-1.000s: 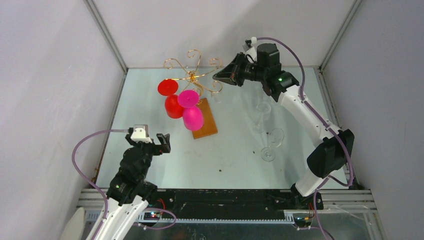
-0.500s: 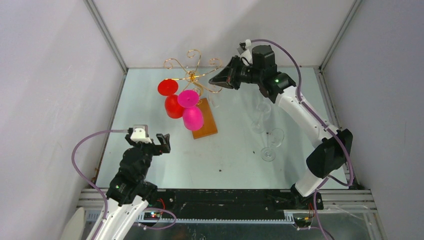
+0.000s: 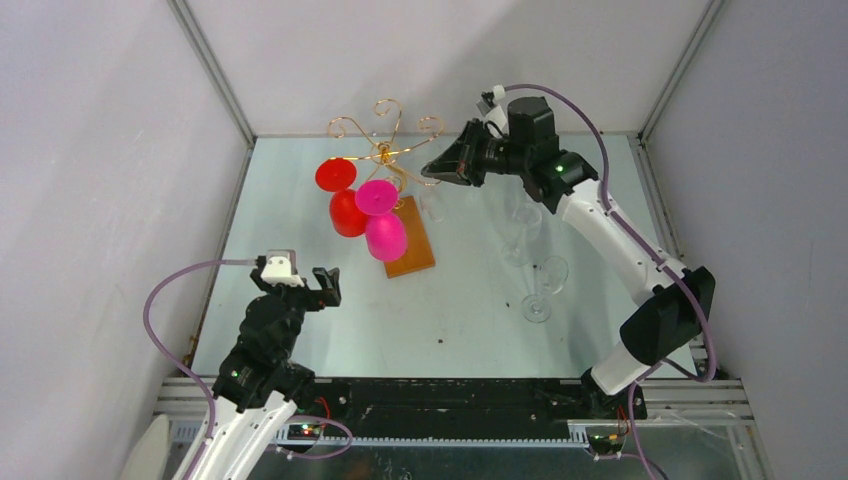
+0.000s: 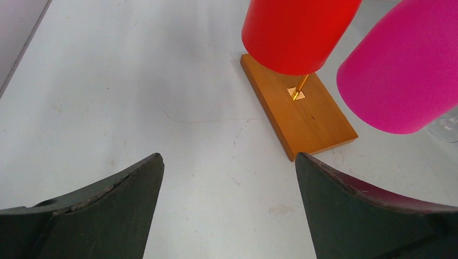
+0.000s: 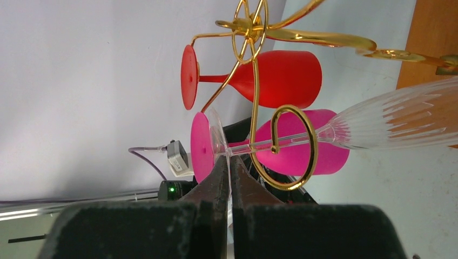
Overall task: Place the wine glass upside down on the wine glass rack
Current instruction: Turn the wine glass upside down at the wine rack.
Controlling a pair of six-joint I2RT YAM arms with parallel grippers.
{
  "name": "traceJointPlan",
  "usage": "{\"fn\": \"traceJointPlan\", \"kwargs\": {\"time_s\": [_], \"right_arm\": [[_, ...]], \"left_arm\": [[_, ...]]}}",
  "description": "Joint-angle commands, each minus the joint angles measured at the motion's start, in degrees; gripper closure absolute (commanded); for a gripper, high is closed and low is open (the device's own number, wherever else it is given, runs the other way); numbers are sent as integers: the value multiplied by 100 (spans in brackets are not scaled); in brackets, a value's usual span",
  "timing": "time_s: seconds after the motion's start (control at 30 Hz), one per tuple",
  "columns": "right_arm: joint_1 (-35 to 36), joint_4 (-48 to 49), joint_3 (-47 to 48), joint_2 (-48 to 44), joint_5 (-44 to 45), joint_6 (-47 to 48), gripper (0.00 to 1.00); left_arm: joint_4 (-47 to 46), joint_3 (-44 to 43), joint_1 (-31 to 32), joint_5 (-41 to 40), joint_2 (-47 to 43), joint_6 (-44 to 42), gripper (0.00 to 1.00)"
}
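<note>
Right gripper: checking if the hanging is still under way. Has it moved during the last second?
Yes. In the top view the right gripper has shifted slightly toward the near edge, judged against the stationary wine glass rack.

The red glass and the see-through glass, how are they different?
The red glass is solid-coloured and smooth; the see-through glass is clear with ribbed sides. The red glass hangs free on the rack; the see-through glass is pinched near its foot by the right arm's fingers, its stem in a gold loop. Both point their bowls toward the rack's wooden base.
</note>
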State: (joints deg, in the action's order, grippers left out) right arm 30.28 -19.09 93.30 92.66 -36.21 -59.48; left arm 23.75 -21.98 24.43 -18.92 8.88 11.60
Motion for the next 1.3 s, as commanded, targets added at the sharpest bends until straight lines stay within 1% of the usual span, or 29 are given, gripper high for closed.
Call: {"fn": "traceJointPlan", "kwargs": {"time_s": [0.0,0.5,1.27], "right_arm": [[-47,218,-134,-368,-63,80,100],[-257,310,-601,-734,-126,82,100],[-534,646,-634,-512,-256,-102,100]], "left_arm": [[-98,-68,27,-82,-7,45,0],[-66,-70,52,-94,4,36,0],[-68,-68,62,-123,-3,29,0]]}}
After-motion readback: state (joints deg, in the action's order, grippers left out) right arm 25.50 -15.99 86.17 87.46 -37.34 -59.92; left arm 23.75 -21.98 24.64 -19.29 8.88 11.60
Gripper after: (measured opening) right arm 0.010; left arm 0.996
